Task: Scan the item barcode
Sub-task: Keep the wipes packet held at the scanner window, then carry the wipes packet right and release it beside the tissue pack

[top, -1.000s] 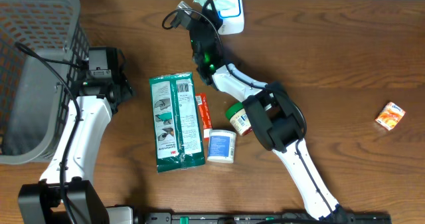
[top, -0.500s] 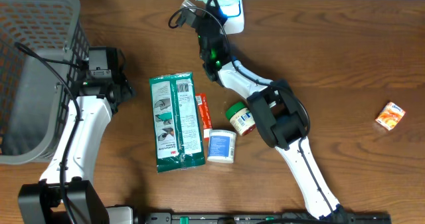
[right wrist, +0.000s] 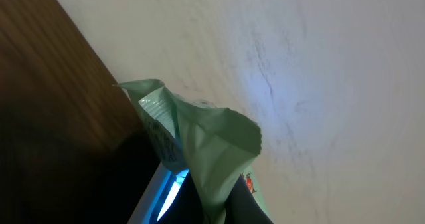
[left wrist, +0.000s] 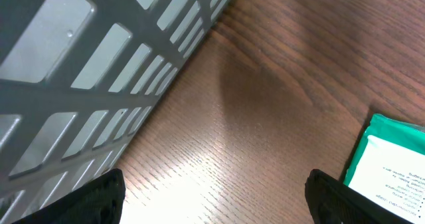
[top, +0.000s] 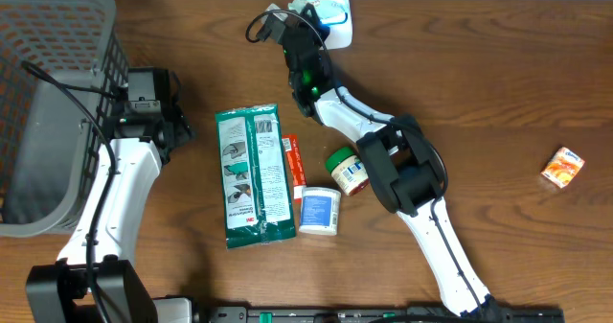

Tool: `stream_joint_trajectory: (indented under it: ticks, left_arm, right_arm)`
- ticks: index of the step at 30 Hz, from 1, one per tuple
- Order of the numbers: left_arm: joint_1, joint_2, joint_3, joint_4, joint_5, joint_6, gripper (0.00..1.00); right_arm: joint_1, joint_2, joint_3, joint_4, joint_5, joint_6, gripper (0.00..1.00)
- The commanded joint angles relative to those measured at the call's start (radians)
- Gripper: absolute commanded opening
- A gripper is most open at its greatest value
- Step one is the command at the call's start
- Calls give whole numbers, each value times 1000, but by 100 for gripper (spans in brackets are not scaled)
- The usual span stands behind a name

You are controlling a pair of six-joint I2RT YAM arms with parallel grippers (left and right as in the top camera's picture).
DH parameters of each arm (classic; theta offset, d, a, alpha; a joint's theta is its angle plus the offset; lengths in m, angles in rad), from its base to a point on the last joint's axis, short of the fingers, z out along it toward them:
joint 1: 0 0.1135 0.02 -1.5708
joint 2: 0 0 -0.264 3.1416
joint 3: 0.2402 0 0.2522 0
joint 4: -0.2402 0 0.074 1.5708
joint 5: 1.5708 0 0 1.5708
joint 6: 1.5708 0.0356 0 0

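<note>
Brown wood of the table [top: 498,74] filled the overhead view. The right gripper [top: 305,28] sat at the far edge, just beside the one white scanner [top: 335,21] with its blue light. Its jaws were mostly lost under the arm's dark body and cables, but their pale green load showed over the scanner. The left gripper [top: 151,98] was next to the grey basket [top: 57,35], which the frame's left edge cut off. Five loose items lay on the wood: one green pack [top: 254,174], one red carton [top: 292,158], one white tub [top: 319,211], one green-lidded jar [top: 345,170] and, well apart at the right, one orange packet [top: 562,167].

From the left wrist, two dark fingertips [left wrist: 93,197] stood wide apart with only bare wood between them. The basket's wall and a corner of the green pack were both cropped.

From the right wrist, the fingers barely showed. One pale green sachet [right wrist: 199,137], crumpled and ragged-edged, was clamped in the closed jaws before a pale wall, with blue glow just below it. Its print was too blurred to read.
</note>
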Motion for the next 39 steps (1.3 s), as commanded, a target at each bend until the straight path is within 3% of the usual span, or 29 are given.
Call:
stream_joint_trajectory:
  ticks: [1,7,13,19,22,26,30,34,39]
  left_arm:
    - [3,7,-14,0,-13,-6,86]
    - [3,7,-14,0,-13,-6,86]
    - [3,7,-14,0,-13,-6,86]
    - [3,7,-14,0,-13,-6,87]
    - [3,7,-14,0,-13,-6,86]
    - [3,7,-14,0,-13,-6,87]
    - [3,7,-14,0,-13,-6,86]
    - [3,7,-14,0,-13,-6,86]
    - [3,7,-14,0,-13,-6,86]
  right_arm:
    - [3,23,10,-11,27,75,1]
    - [5,23,10,3,30,95,1]
    - [5,-8,13,313,101,123,1]
    - [6,-166,13,238,161,201,1]
    - [6,-270,13,86,215,281,1]
    - [4,-446,13,-311,169,461,1]
    - [-23,-629,13,-759,-54,665,1]
    - [-95,-772,13,-1091,-224,824,1]
    - [-249,-876,13,-1442,-393,875,1]
